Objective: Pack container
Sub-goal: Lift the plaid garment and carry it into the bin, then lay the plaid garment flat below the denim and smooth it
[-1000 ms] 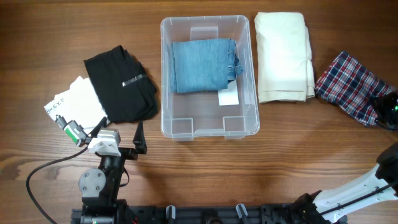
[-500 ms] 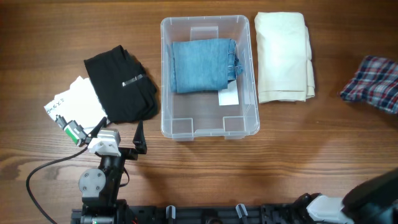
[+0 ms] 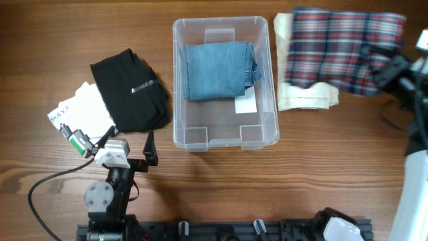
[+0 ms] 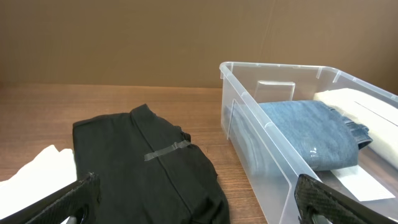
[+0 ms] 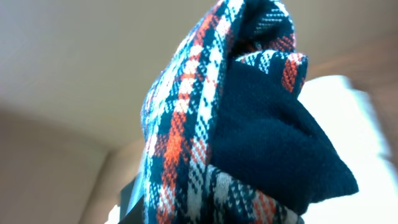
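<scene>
A: Container (image 3: 224, 142) first: where is it sitting?

B: It is sitting in the middle of the table (image 3: 321, 167), slightly toward the far side. Folded jeans (image 3: 219, 69) are lying in its far half, and a white label (image 3: 246, 104) is showing on the base nearer us. A black garment (image 3: 130, 90) is lying just left of it and a cream garment (image 3: 309, 99) just right.

A: How is it likely handling?

B: I am judging it light and fairly stiff, though the thin clear walls are probably flexing under a squeeze and feeling slick. The rolled rim is looking like the safest hold. For packing, it is probably best left standing where it is.

A: And the grippers?

B: The right gripper (image 3: 389, 68) is clamping a plaid cloth (image 3: 341, 47), which is hanging in the air over the cream garment, right of the container. Being soft and floppy, the cloth is likely draping over the rim unless lowered well inside. The left gripper (image 4: 198, 186) is resting toward the table's near edge, fingers spread wide, holding nothing.
</scene>
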Controlling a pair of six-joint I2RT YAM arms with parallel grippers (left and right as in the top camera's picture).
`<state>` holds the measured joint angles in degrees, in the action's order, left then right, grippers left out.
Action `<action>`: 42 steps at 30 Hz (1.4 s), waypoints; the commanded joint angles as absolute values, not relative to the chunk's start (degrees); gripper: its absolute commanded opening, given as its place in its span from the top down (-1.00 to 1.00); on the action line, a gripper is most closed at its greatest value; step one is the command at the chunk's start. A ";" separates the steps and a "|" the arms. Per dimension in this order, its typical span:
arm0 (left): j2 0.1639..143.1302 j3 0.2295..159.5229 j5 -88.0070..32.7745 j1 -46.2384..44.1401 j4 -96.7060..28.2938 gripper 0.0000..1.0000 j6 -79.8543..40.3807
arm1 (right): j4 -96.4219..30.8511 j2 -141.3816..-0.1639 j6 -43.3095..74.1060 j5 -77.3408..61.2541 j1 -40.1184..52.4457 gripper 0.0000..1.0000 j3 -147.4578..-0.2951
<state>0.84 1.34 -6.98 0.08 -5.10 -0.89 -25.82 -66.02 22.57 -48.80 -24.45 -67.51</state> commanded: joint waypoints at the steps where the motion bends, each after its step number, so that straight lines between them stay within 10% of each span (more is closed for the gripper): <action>1: 0.71 1.02 -7.68 0.43 -5.10 -0.99 -0.40 | -24.29 -64.66 24.18 -43.79 -10.66 0.91 -67.85; 12: 0.71 1.02 -7.68 0.45 -5.10 -0.99 -0.43 | -23.75 -77.49 32.82 -23.53 18.04 0.91 -67.85; 42: 0.71 1.02 -7.66 0.43 -5.10 -1.00 -0.40 | -33.04 -89.52 46.74 -11.60 27.94 0.92 -66.98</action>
